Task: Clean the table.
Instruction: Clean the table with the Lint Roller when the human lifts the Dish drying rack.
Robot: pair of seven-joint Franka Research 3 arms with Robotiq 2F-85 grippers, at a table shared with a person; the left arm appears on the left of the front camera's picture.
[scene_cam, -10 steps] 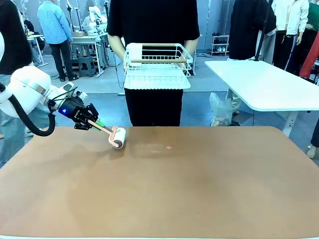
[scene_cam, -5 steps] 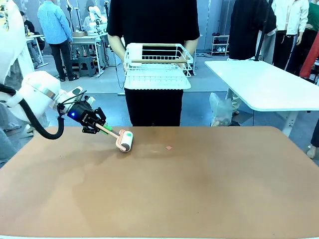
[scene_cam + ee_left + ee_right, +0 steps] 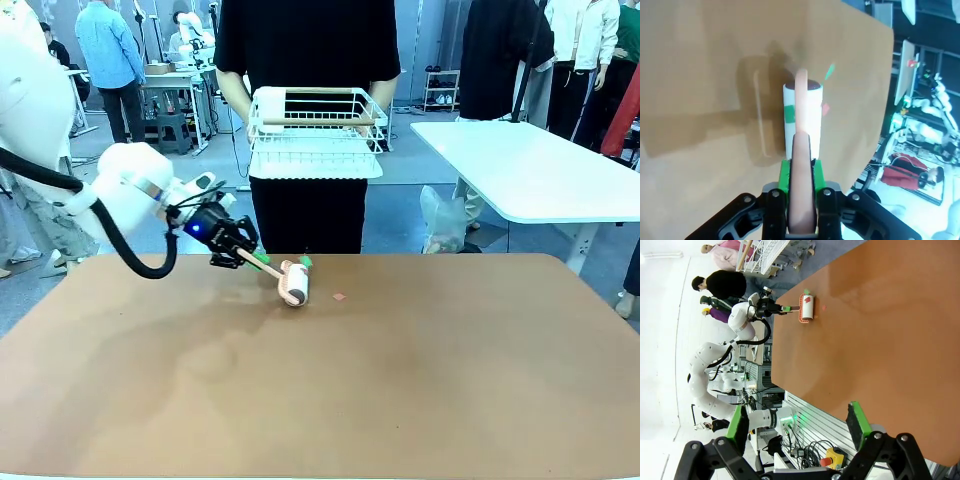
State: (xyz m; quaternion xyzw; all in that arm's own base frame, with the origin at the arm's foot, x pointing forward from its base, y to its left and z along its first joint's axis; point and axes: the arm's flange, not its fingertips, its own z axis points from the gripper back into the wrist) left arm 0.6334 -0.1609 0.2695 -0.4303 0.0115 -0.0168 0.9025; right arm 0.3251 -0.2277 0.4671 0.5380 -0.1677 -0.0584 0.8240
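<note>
Your left claw [image 3: 243, 256], clamped on the pink handle of the white lint roller [image 3: 293, 284], has carried it rightward along the far edge of the reddish-brown counter [image 3: 400, 380], and it is now just beside a small pink scrap [image 3: 339, 297]. Your right claw [image 3: 797, 422] gapes wide. Beyond the far edge a person [image 3: 305, 40] holds a white wire basket [image 3: 315, 125], and a white table [image 3: 530, 170] stands to the right.
</note>
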